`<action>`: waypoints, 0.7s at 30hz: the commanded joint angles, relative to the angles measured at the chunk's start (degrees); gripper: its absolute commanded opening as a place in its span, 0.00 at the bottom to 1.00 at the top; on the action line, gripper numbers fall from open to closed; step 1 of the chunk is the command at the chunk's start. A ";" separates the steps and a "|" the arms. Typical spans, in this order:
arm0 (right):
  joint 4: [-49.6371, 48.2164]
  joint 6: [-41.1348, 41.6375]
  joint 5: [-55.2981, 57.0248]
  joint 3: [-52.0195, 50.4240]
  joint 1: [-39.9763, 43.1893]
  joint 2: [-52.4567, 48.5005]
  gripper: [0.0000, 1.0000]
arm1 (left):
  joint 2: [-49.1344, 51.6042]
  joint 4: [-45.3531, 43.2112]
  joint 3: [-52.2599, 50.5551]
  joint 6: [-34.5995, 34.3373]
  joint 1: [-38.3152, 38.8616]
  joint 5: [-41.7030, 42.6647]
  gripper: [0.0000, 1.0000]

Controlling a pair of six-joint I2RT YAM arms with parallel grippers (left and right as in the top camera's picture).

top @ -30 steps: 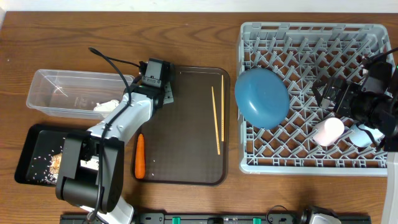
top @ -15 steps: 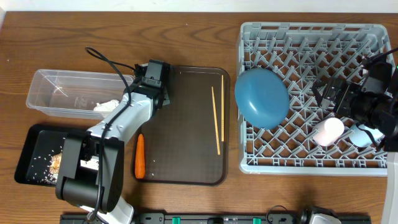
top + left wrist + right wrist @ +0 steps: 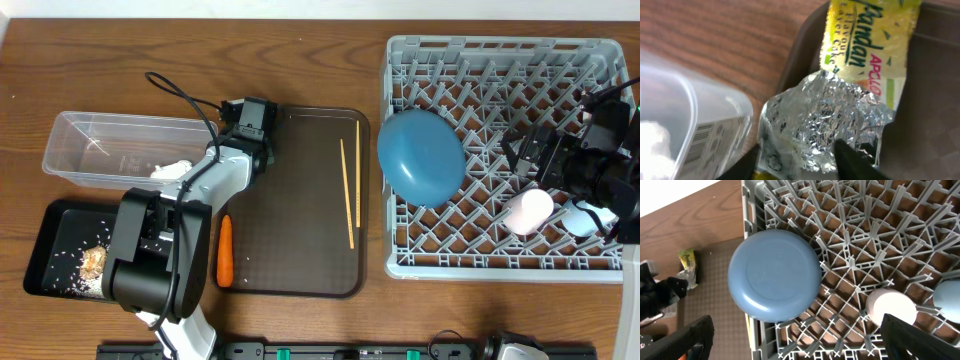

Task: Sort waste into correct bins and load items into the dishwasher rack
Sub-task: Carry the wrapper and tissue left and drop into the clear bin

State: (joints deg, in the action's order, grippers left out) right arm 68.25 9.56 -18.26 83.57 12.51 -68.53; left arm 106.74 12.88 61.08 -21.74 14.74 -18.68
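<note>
The yellow-green snack wrapper [image 3: 865, 55] lies over the left rim of the dark-brown serving tray [image 3: 932, 105], its torn silver foil end toward me. My left gripper [image 3: 800, 162] is closing on that foil end but has not yet shut on it. In the overhead view the left gripper [image 3: 255, 148] hides the wrapper. The carrot [image 3: 226, 248] and the chopsticks [image 3: 347, 190] lie on the serving tray. The blue plate [image 3: 420, 157], pink cup [image 3: 528, 211] and light-blue cup [image 3: 583, 218] sit in the dishwasher rack [image 3: 500, 60]. My right gripper [image 3: 807, 345] hangs wide open above the rack, holding nothing.
The clear tub [image 3: 110, 145] holds a white tissue [image 3: 172, 170] and stands just left of the wrapper. The black tray [image 3: 45, 235] at front left holds rice grains and a brown lump [image 3: 94, 260]. The left arm's cable [image 3: 185, 100] loops above the tub.
My left gripper's jaws have narrowed toward the wrapper's foil end, and the left arm has swung slightly at its lower links. The right arm and the rack's contents have not moved.
</note>
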 commanded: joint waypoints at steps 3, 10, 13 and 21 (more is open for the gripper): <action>0.09 -0.22 0.02 0.20 -0.70 -0.02 0.99 | -0.96 -0.79 -0.09 0.92 0.55 -1.33 0.19; 0.09 -0.24 0.02 0.20 -0.70 -0.02 0.99 | -8.85 0.72 -0.09 4.13 3.85 -1.33 0.06; 0.09 -0.24 0.02 0.20 -0.70 -0.02 0.99 | -13.57 2.91 -0.09 4.13 4.55 -1.33 0.06; 0.07 -0.22 0.02 0.20 -0.70 -0.04 0.99 | -25.38 14.73 -0.09 1.75 1.09 -6.67 0.06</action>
State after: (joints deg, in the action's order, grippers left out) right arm 68.29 9.56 -18.26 83.57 12.51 -68.51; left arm 83.74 25.26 61.08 -18.57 18.33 -20.60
